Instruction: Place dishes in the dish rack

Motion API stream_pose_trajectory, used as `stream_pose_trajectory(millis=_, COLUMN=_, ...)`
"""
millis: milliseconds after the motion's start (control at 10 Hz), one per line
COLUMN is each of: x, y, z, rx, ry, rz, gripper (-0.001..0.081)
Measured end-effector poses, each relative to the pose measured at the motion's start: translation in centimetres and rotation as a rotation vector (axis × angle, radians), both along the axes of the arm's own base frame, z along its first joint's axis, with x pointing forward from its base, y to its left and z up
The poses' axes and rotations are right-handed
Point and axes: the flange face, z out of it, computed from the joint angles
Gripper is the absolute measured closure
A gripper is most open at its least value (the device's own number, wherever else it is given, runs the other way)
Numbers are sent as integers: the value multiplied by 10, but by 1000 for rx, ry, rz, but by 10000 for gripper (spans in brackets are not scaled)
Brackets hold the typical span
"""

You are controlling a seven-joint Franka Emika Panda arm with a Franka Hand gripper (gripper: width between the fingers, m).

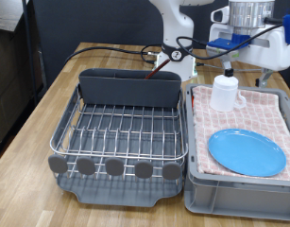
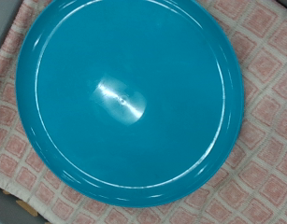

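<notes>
Light-blue plate (image 2: 129, 98) is seen lying on pink checkered cloth (image 2: 265, 65); gripper (image 1: 247, 21) is fully open

Blue plate (image 1: 246, 151) and white mug (image 1: 225, 93) on checkered cloth (image 1: 267, 113), beside wire rack (image 1: 121, 132).

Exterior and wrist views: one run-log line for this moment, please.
gripper: open | plate: on checkered cloth in bin, fills wrist view | mug: on cloth | dish rack: no dishes

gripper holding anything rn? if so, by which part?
No, nothing. The gripper's fingers show open in the exterior view. The wrist view shows only the light-blue plate lying flat on the pink checkered cloth, with nothing gripping it.
</notes>
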Motion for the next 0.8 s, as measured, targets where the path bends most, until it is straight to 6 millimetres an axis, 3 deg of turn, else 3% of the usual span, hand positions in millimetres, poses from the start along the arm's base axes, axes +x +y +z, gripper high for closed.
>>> stream_pose_trajectory(millis=500, x=2, y=-1, z=-53, rx=25, ry=-14, rz=36, gripper=3)
stream_pose_trajectory(millis=800, x=2, y=-3, z=-54, rx=78, ry=-48, rz=68, gripper=3)
